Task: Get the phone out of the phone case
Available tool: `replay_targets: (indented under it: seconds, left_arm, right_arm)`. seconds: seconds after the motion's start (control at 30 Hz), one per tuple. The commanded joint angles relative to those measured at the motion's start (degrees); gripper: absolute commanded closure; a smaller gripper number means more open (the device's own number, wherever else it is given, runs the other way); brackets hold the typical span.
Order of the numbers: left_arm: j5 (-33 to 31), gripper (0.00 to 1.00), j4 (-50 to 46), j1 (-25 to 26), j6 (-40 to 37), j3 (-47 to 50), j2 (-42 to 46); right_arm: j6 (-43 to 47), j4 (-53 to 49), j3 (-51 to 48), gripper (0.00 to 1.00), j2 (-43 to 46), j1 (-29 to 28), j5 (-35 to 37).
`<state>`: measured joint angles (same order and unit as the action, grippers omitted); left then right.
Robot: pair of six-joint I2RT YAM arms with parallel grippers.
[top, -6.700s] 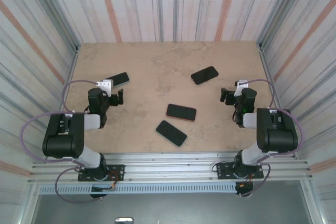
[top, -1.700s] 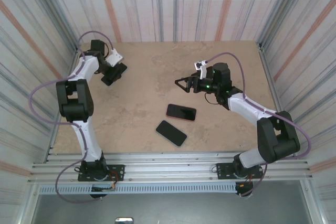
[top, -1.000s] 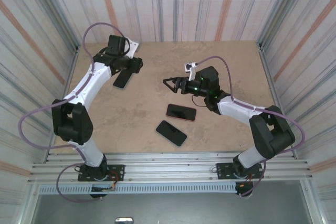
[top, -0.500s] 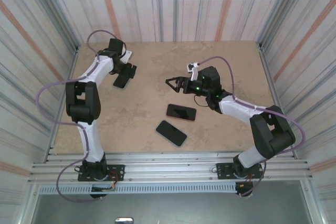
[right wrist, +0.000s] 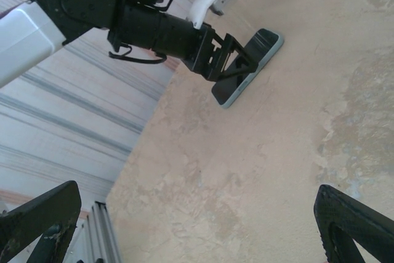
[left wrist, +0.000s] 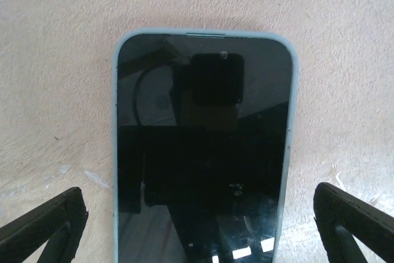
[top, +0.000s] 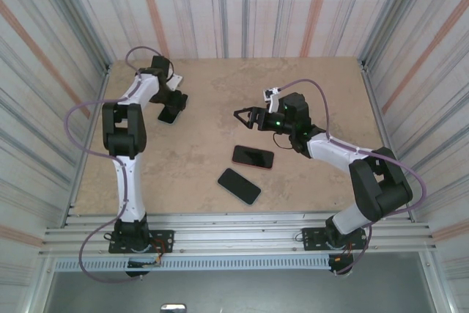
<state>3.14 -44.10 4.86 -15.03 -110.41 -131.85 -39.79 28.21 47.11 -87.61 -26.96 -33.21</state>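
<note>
Starting nearest you: a black phone (top: 239,186) and a pink-edged phone (top: 253,157) lie near centre, just apart. Beyond them your right gripper (top: 242,117) hangs spread wide, empty. Farthest, at the far left, your left gripper (top: 174,102) straddles the task phone (left wrist: 203,152), seated in its light-blue case (left wrist: 294,90), screen up; jaws wide, fingers (left wrist: 46,226) clear of it.

black-and-white arms (top: 126,188), lilac cables (top: 68,116), black fingers (left wrist: 49,223)

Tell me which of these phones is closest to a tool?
The blue-cased phone at the table's far left: the left tool straddles it, open. The pink-edged phone and the dark phone lie mid-table, no tool over them.
</note>
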Motion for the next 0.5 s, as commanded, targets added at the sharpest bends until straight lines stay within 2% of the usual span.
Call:
replay_targets:
  seconds: [0.0,0.23,0.47]
  left_arm:
    - [1.5,0.01,-2.8,-0.3,-1.4,-2.4,-1.9]
    - [2.8,0.02,-5.5,-0.8,-1.0,-5.3,-4.6]
    - [2.7,0.09,-8.2,-0.8,-2.4,-5.0,-6.1]
  right_arm:
    - [1.3,0.0,0.1,0.01,-1.1,0.4,-1.5]
    - [0.7,0.5,0.2,0.01,-1.9,0.7,-1.9]
    - [0.1,1.1,0.3,0.01,-2.7,0.9,-2.5]
